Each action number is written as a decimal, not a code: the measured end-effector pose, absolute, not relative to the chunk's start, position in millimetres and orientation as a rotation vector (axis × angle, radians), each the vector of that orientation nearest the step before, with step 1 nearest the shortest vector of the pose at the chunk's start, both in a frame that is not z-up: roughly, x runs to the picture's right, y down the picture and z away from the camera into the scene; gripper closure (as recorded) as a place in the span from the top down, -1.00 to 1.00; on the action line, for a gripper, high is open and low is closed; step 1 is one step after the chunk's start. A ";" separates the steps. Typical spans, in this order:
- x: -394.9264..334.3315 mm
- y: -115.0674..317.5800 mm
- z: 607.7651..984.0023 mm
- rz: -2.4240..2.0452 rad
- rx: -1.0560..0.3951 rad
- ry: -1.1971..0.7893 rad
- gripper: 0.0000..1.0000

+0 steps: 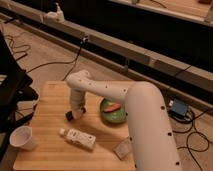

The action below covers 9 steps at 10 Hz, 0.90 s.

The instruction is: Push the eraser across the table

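The eraser (pixel 70 116), a small black block, lies on the light wooden table (pixel 47 105), left of the middle. My gripper (pixel 78 111) points down at the end of the white arm and stands right against the eraser's right side, low over the tabletop. The arm bends at an elbow (pixel 80 80) above it and hides part of the table behind.
A green bowl (pixel 114 112) holding an orange piece sits just right of the gripper. A white labelled bottle (pixel 77 137) lies in front of the eraser. A white cup (pixel 22 137) stands at the front left corner. A pale speckled sponge (pixel 122 149) lies at the front.
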State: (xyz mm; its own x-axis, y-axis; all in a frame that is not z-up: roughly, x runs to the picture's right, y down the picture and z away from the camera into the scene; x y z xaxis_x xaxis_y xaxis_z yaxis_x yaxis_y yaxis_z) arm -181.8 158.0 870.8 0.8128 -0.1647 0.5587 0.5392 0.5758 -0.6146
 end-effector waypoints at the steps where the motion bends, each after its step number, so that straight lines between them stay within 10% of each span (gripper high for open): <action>1: -188.6 156.2 873.0 -0.436 -0.863 -0.490 -1.00; 9: -261.9 121.2 895.7 -0.487 -0.820 -0.635 -1.00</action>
